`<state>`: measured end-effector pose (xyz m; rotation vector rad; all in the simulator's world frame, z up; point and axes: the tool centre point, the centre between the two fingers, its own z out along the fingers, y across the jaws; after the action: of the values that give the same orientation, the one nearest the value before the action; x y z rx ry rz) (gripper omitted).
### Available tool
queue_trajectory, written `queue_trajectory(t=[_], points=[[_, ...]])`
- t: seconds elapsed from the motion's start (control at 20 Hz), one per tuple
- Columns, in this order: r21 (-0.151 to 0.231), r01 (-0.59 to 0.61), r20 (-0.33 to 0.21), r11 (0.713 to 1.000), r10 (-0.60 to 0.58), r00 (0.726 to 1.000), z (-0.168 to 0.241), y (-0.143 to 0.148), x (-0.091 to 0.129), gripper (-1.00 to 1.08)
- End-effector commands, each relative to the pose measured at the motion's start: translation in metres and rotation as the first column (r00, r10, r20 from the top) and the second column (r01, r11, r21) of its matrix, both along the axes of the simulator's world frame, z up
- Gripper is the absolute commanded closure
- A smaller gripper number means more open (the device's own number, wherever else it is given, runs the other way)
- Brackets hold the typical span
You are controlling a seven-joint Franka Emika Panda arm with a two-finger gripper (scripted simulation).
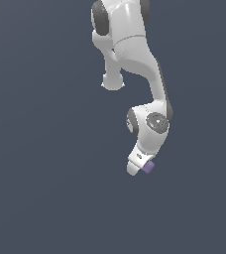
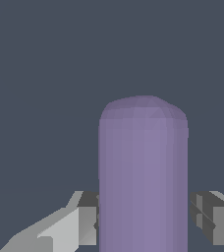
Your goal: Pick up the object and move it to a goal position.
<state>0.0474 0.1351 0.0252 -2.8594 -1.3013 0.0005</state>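
Note:
The object (image 2: 142,177) is a light-purple rounded block that fills the middle of the wrist view, standing between my two fingers. One finger pad (image 2: 87,219) stands at its side and the other finger pad (image 2: 207,216) sits just off the opposite side. My gripper (image 2: 143,219) is open around it. In the exterior view only a small purple corner of the object (image 1: 148,167) shows under the white hand, where the gripper (image 1: 141,167) points downward. The fingers themselves are hidden there by the hand.
The white arm (image 1: 135,59) reaches down from the upper middle of the exterior view. A plain dark grey-blue surface (image 1: 45,188) spreads all around, with no other objects showing.

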Motion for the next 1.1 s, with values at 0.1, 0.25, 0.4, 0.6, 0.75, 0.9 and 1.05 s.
queue_trajectory(t=[0.1,0.25,0.4,0.6,0.75,0.9,1.05], points=[[0.0,0.0,0.0,1.0,0.0,1.0,0.003,-0.003,-0.003,1.08],[0.0,0.0,0.0,1.0,0.0,1.0,0.006,-0.006,-0.008,1.08],[0.0,0.0,0.0,1.0,0.0,1.0,0.012,-0.01,-0.015,1.08],[-0.001,0.0,0.0,1.0,0.0,1.0,0.021,-0.019,-0.029,1.08],[-0.001,0.0,0.0,1.0,0.0,1.0,0.031,-0.028,-0.042,1.08],[-0.001,0.001,0.0,1.0,-0.001,1.0,0.042,-0.038,-0.057,1.08],[-0.002,0.001,0.0,1.0,-0.001,1.0,0.055,-0.049,-0.074,1.08]])
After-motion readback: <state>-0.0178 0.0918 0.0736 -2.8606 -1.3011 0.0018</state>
